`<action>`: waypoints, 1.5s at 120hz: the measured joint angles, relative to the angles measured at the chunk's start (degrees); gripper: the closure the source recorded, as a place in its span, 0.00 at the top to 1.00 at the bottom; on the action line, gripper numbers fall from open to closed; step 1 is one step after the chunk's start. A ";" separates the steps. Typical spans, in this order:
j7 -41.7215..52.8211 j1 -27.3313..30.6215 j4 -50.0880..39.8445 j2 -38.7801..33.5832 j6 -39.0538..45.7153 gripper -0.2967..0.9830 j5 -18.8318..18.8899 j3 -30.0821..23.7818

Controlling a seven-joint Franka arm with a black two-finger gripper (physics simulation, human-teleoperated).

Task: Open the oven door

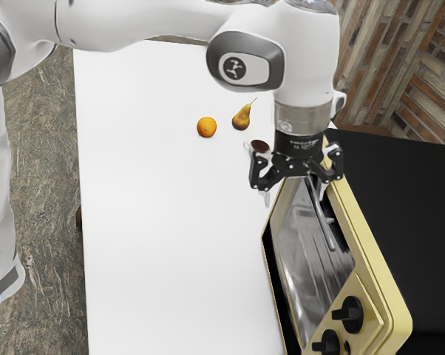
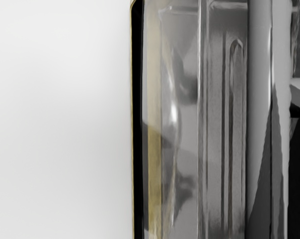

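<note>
Oven (image 1: 371,248), one: yellow frame, black bulk behind, standing toward the exterior view's right on a white table (image 1: 163,244). Oven door (image 1: 300,255), one: glazed, set in the frame's face, tray-like metal shapes seen through the glass; whether it is shut or a crack ajar cannot be told. Handle (image 1: 326,222), one: grey bar running along the door, its far end partly hidden under the hand. Gripper (image 1: 293,194), one, black: fingers spread apart, placed over the far part of the door, one toward the table side, the other near the handle; contact with the bar cannot be made out. Control knobs (image 1: 348,314), two, black, on the panel at the frame's near end.

Surroundings. Orange (image 1: 207,127) (the roundest lot in the collection), one, on the table, well apart from the door. Pear (image 1: 241,117), one, just beside the orange, stem up in the exterior view. Dark reddish object (image 1: 259,146), small, rounded, near the hand in that view; kind uncertain. Wall (image 1: 400,66), slatted in browns and greys, beyond the oven. In the way: the fruit lies clear of the door's face, while the hand itself covers part of the frame.
</note>
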 joint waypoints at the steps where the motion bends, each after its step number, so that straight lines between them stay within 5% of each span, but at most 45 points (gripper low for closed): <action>1: 0.02 1.20 0.00 0.03 0.00 0.77 -0.03 -1.20; 11: 0.20 11.01 -0.05 0.10 -0.06 0.77 -0.26 -10.97; 25: 0.41 13.48 -0.07 0.07 -0.13 0.77 -0.51 -13.36; 41: 0.62 9.55 -0.06 -0.07 -0.15 0.77 -0.61 -9.34; 57: 0.75 -3.04 -1.80 -2.00 0.11 0.77 -0.76 3.34; 68: 0.79 -6.18 -4.28 -4.33 0.65 0.77 -1.31 6.70; 180: 1.23 -1.66 -23.79 -21.42 5.99 0.77 -9.32 7.33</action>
